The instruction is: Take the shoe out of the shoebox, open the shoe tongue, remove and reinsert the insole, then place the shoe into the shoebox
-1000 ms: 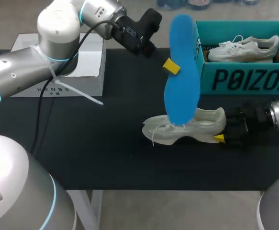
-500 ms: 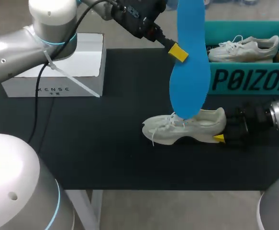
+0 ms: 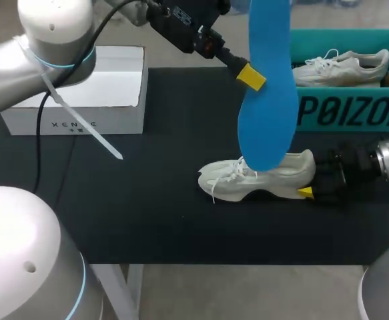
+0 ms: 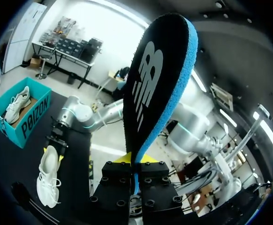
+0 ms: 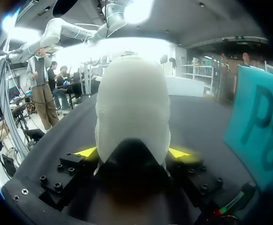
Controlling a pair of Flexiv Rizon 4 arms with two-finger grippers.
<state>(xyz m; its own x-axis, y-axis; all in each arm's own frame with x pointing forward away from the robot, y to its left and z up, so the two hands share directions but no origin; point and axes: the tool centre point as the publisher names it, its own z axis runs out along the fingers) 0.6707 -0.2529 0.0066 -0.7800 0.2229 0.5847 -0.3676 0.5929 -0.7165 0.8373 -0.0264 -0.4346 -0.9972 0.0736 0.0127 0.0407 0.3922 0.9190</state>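
Note:
My left gripper [image 3: 251, 77] is shut on a blue insole [image 3: 269, 100] and holds it upright above the table. In the head view the insole's lower end overlaps the shoe's opening. In the left wrist view the insole [image 4: 159, 79] stands up from the left gripper [image 4: 135, 161], dark top face towards the camera. The cream shoe [image 3: 257, 179] lies on the black table, toe pointing left. My right gripper [image 3: 307, 193] is at its heel. In the right wrist view the shoe's heel [image 5: 131, 108] fills the gap in the right gripper [image 5: 132, 154], a yellow tip against each side.
The teal shoebox [image 3: 344, 110] stands at the back right, open, with a second cream shoe [image 3: 341, 67] inside. A white box [image 3: 81, 100] sits at the back left. A loose cable tie [image 3: 87, 127] hangs from my left arm over the table.
My left arm has lifted the insole a little and carried it to the right. The shoe and my right gripper have stayed put.

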